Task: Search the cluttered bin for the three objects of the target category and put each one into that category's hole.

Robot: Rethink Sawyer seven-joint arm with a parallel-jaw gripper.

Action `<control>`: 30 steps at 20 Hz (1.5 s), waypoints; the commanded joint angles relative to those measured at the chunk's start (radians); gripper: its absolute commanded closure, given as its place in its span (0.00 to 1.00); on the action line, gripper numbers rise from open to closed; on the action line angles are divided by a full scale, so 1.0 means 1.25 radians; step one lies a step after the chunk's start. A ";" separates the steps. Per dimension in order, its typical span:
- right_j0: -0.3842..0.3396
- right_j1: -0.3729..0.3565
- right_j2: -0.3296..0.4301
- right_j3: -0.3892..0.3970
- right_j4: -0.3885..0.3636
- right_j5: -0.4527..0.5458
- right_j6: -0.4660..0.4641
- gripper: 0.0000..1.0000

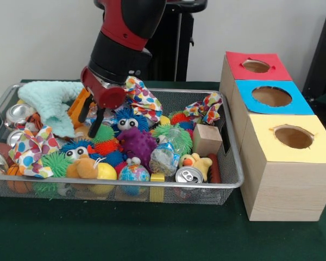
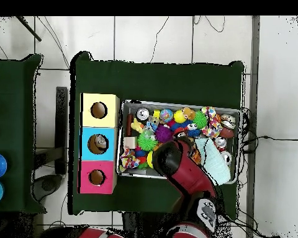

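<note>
The wire mesh bin [image 1: 232, 163] is full of toys; it also shows in the overhead view [image 2: 176, 103]. My gripper [image 1: 91, 117] reaches down into its back left part, fingers apart around a pale shiny bit that I cannot identify. One wrinkly clear plastic bundle [image 1: 165, 156] lies near the front middle, and another [image 1: 182, 139] lies just behind it over a green spiky ball. A third bundle does not show. The red-topped box's hole [image 1: 256, 66] is at the far right, apart from the bin; it also shows in the overhead view [image 2: 97, 177]. The arm [image 2: 176, 162] hides the gripper from above.
Blue-topped [image 1: 271, 96] and yellow-topped [image 1: 293, 136] boxes stand in a row nearer the camera. The bin holds polka-dot cloths [image 1: 144, 99], silver cans [image 1: 188, 175], a mint cloth [image 1: 51, 98], spiky balls, a wooden block [image 1: 206, 138] and a purple toy [image 1: 136, 144].
</note>
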 commanded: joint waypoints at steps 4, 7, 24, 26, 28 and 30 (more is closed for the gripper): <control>-0.021 0.056 0.122 0.002 0.050 0.038 0.195 0.00; -0.012 0.055 0.108 0.000 0.059 0.063 0.187 0.00; 0.066 0.063 -0.003 -0.032 0.094 0.224 0.168 0.00; 0.056 0.066 0.008 -0.033 0.092 0.211 0.164 0.00; 0.051 0.065 0.015 -0.033 0.090 0.204 0.163 0.00; 0.047 0.067 0.019 -0.035 0.089 0.199 0.161 0.00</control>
